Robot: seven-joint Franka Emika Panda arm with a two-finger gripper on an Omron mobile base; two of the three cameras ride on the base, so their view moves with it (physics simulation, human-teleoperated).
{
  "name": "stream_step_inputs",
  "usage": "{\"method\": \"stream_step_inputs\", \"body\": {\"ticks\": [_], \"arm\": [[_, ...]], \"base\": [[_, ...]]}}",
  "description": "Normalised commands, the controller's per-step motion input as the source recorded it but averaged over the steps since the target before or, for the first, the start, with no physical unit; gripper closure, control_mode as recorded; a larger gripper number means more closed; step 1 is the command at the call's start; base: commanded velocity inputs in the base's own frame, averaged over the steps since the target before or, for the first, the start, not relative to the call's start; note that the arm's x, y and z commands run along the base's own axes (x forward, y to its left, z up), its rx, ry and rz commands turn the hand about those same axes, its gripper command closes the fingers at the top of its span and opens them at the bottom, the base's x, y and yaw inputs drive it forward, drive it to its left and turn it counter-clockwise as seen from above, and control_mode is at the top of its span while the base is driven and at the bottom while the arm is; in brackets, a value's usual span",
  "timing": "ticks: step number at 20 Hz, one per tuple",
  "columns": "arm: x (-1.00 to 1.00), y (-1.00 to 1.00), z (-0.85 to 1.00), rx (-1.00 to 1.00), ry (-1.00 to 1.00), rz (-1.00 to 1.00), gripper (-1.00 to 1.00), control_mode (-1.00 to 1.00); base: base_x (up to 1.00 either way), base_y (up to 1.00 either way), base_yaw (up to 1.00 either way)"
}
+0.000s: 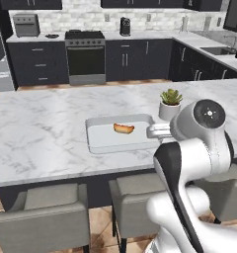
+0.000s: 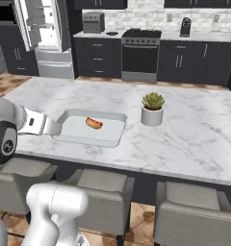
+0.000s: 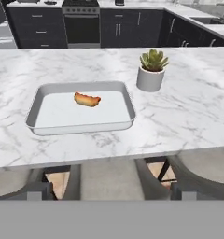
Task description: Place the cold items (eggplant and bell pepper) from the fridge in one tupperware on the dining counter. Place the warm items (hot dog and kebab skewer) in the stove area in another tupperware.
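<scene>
A hot dog (image 1: 123,128) (image 2: 94,123) (image 3: 87,99) lies inside a shallow grey tupperware (image 1: 98,143) (image 2: 71,137) (image 3: 81,125) on the marble dining counter (image 1: 36,133) (image 2: 194,139) (image 3: 188,112). My gripper (image 3: 111,193) is open and holds nothing, its fingertips (image 3: 38,190) far apart. It hangs at the counter's near edge above the stools, short of the tupperware. The white hand (image 2: 40,123) (image 1: 157,131) sits just beside the tupperware's near end. The eggplant, bell pepper and kebab skewer are out of view.
A potted succulent (image 1: 170,104) (image 2: 152,109) (image 3: 152,70) stands close beside the tupperware. Grey stools (image 1: 46,217) (image 2: 100,190) line the counter's near side. Across the room are the stove (image 1: 85,54) (image 2: 140,53) and a fridge (image 2: 45,29) with its door open.
</scene>
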Motion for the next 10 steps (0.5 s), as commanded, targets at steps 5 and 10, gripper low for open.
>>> {"method": "stream_step_inputs", "body": {"ticks": [5, 10], "arm": [[-0.09, 0.00, -0.06, 0.00, 0.01, 0.00, -1.00, -1.00], [-0.26, 0.08, -0.05, 0.00, -0.01, 0.00, -1.00, 1.00]], "base": [[0.00, 0.00, 0.00], [-0.40, 0.44, 0.00]]}}
